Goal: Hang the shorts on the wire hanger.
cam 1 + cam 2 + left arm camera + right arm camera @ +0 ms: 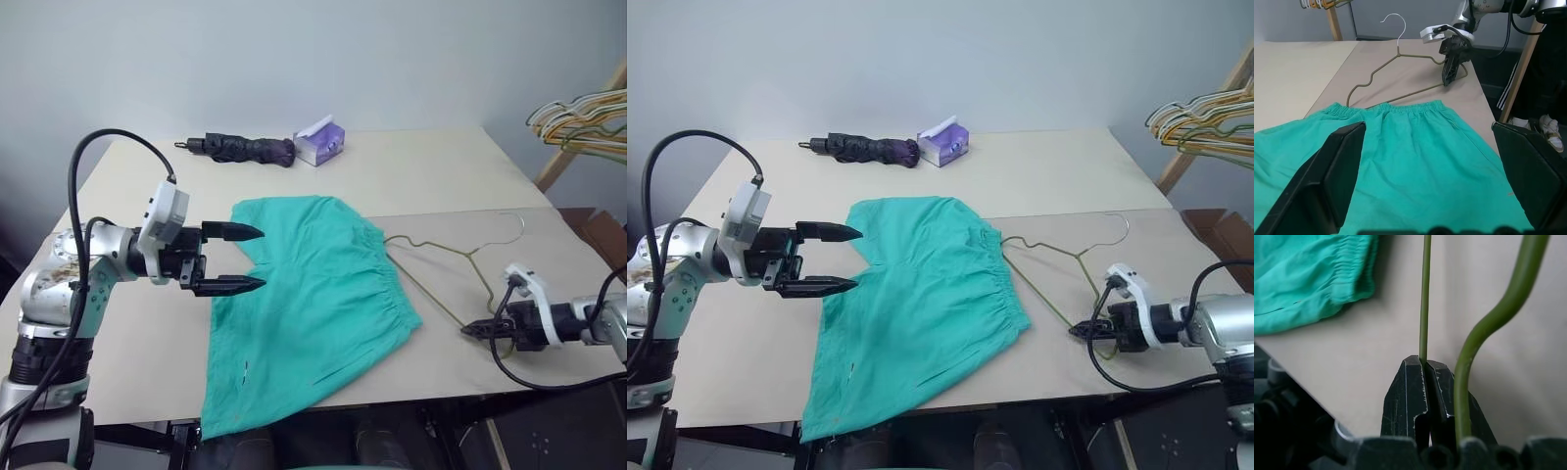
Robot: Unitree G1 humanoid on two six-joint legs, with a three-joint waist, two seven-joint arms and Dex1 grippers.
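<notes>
The teal-green shorts (309,308) lie spread on the table, with the gathered waistband toward the right and one leg hanging over the front edge. Hovering over their left edge, my left gripper (253,259) is open and points right with nothing between its fingers. The thin olive wire hanger (446,259) lies flat to the right of the waistband, its hook toward the back. My right gripper (469,331) is shut on the wire hanger's lower corner near the table's front right edge; the right wrist view has the wire (1423,298) clamped between the black fingers.
At the table's back lie a folded black umbrella (245,148) and a purple tissue box (320,142). A bunch of coloured hangers (580,119) hangs on a wooden rack at the far right. The front edge of the table (118,372) runs under the lower part of the shorts.
</notes>
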